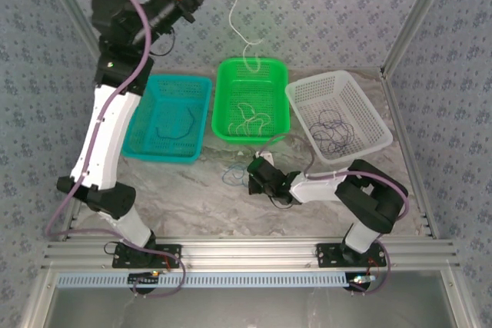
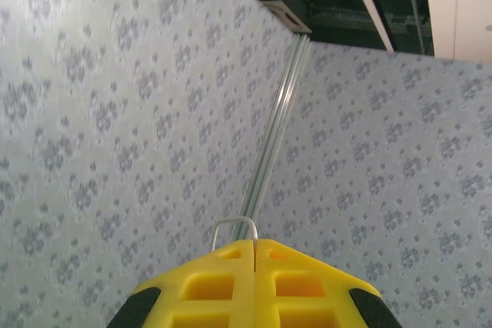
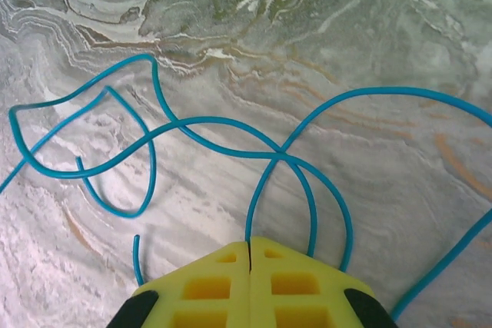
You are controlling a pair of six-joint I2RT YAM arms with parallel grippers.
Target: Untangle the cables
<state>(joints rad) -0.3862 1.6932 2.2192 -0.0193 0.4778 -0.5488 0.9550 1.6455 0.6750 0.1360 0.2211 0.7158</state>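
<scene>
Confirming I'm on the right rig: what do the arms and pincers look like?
White links with black joints on the left arm and right arm, a lilac cable along the left one. The left pincer and right pincer are yellow with square recesses.

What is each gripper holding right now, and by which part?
Left gripper pinches the cream cable at a small bend, mid-length. Right gripper is shut on a strand of the blue cable on the table.
</scene>
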